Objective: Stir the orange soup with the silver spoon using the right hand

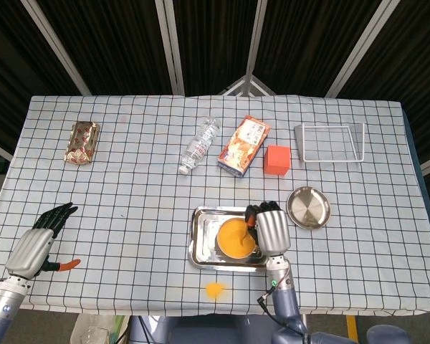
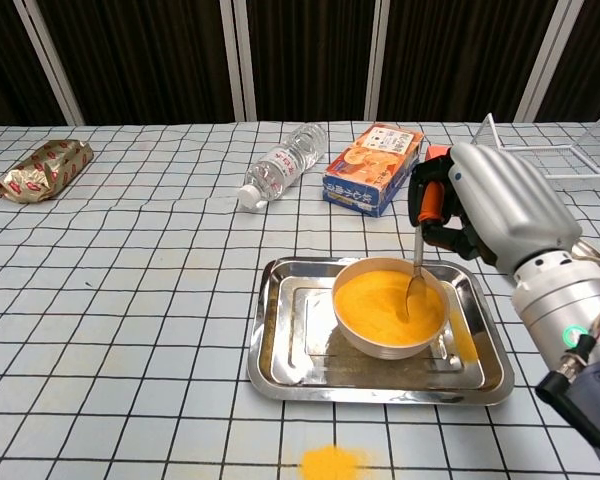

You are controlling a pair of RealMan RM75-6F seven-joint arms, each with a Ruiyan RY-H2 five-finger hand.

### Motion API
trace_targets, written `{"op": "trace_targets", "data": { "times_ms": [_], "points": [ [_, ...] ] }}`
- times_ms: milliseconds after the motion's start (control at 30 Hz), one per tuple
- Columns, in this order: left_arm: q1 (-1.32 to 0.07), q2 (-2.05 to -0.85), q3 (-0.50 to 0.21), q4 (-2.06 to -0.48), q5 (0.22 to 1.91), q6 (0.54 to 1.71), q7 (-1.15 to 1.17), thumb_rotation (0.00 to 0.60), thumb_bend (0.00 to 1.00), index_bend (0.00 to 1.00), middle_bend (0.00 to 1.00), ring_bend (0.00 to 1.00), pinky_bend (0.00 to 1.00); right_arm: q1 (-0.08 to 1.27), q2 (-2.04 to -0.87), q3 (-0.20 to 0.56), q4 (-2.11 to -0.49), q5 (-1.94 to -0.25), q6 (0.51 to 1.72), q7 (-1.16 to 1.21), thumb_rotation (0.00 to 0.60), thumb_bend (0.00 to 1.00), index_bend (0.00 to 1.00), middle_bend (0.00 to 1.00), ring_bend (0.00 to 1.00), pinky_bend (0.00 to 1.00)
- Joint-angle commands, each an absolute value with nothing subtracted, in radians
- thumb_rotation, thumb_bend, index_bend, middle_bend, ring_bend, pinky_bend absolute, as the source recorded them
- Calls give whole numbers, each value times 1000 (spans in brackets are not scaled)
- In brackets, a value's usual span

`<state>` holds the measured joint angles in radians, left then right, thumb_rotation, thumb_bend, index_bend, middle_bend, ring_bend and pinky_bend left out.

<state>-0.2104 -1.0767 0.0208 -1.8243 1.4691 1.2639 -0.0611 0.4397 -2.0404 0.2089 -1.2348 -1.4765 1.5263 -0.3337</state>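
Checked tablecloth (image 2: 130,300) | right hand (image 2: 490,210) pinches thin silver spoon (image 2: 416,280), bowl dipped in orange soup (image 2: 385,305) | left hand (image 1: 37,240) idle, fingers spread | stirring underway, judged incomplete.

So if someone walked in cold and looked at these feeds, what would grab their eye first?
Probably the bright orange soup in its bowl, set in the steel tray at the table's near edge, with the right hand holding the silver spoon upright, its tip dipped into the soup. Next, the orange splash on the checked cloth just in front of the tray. The left hand lies idle, far off at the table's left edge.
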Motion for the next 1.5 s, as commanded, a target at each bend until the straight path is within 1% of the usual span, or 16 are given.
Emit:
{"op": "trace_targets", "data": {
  "times_ms": [33, 200, 367, 500, 633, 767, 867, 967, 1133, 1333, 1400, 1500],
  "points": [
    [-211, -1077, 21, -1823, 1469, 1263, -62, 600, 23, 0, 0, 0, 0, 444, -2029, 218, -1258, -1486, 1530, -342, 600, 780, 972, 742, 580, 484],
    [-211, -1077, 20, -1823, 1469, 1264, -62, 600, 23, 0, 0, 0, 0, 444, -2015, 223, -1298, -1495, 1534, -352, 600, 779, 972, 742, 580, 484],
    [-210, -1076, 21, -1823, 1472, 1265, -63, 600, 23, 0, 0, 0, 0, 426, -2013, 203, -1282, -1477, 1517, -365, 600, 779, 972, 742, 581, 484],
    [-210, -1076, 21, -1823, 1471, 1265, -63, 600, 23, 0, 0, 0, 0, 433, -2018, 221, -1302, -1487, 1529, -347, 600, 779, 972, 742, 581, 484],
    [-211, -1077, 21, -1823, 1469, 1263, -63, 600, 23, 0, 0, 0, 0, 436, -2009, 204, -1285, -1493, 1509, -388, 600, 779, 972, 742, 581, 484],
    [-210, -1075, 21, -1823, 1472, 1265, -66, 600, 23, 0, 0, 0, 0, 438, -2011, 235, -1313, -1487, 1521, -355, 600, 779, 972, 742, 580, 484],
    [-211, -1076, 21, -1823, 1471, 1262, -66, 600, 23, 0, 0, 0, 0, 439, -1997, 228, -1315, -1489, 1511, -386, 600, 780, 972, 742, 580, 484],
    [-211, -1076, 20, -1823, 1470, 1263, -66, 600, 23, 0, 0, 0, 0, 437, -1995, 239, -1333, -1477, 1511, -376, 600, 779, 972, 742, 581, 484],
    [-211, -1076, 21, -1824, 1469, 1263, -64, 600, 24, 0, 0, 0, 0, 438, -1985, 203, -1301, -1514, 1511, -405, 600, 779, 972, 742, 580, 484],
    [-210, -1075, 22, -1824, 1471, 1264, -65, 600, 24, 0, 0, 0, 0, 436, -1984, 199, -1304, -1515, 1506, -406, 600, 779, 972, 742, 580, 484],
    [-210, -1076, 21, -1824, 1471, 1264, -67, 600, 24, 0, 0, 0, 0, 433, -1987, 208, -1316, -1514, 1518, -384, 600, 779, 972, 742, 580, 484],
    [-210, -1076, 21, -1824, 1471, 1263, -66, 600, 24, 0, 0, 0, 0, 431, -1983, 198, -1308, -1512, 1507, -399, 600, 778, 972, 742, 581, 484]
  ]
}}
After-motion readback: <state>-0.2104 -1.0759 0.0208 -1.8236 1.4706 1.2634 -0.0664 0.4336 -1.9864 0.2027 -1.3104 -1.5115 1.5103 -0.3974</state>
